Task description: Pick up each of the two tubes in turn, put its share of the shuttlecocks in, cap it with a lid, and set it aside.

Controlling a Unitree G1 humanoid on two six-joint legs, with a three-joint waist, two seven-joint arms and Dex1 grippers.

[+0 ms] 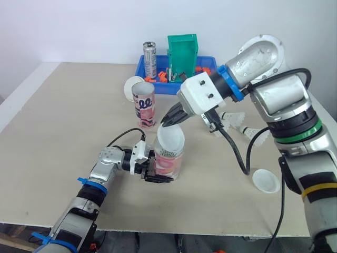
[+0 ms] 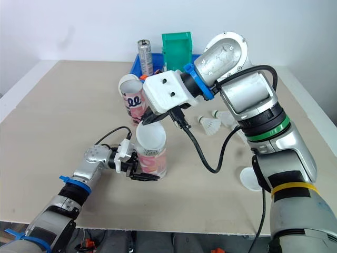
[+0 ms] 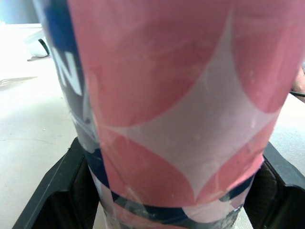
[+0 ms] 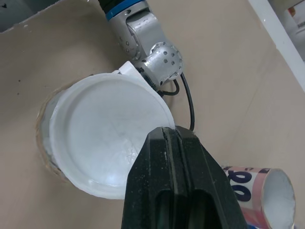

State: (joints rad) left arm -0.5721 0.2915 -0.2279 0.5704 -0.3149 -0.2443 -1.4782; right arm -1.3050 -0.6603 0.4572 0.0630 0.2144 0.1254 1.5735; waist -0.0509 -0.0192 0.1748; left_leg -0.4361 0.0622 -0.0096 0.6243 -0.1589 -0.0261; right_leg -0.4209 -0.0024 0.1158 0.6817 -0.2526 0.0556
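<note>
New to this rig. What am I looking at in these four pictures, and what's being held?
It is a two-armed humanoid robot at a table. The two wide pictures come from its head camera, looking down over its arms; the two close ones from wrist cameras. The left gripper clamps an upright pink tube standing on the table. The right gripper pinches a white lid, tilted at that tube's mouth, not yet seated. Behind stands a second tube; to the right lie loose shuttlecocks and a spare lid. A blue bin sits at the far edge.
</note>
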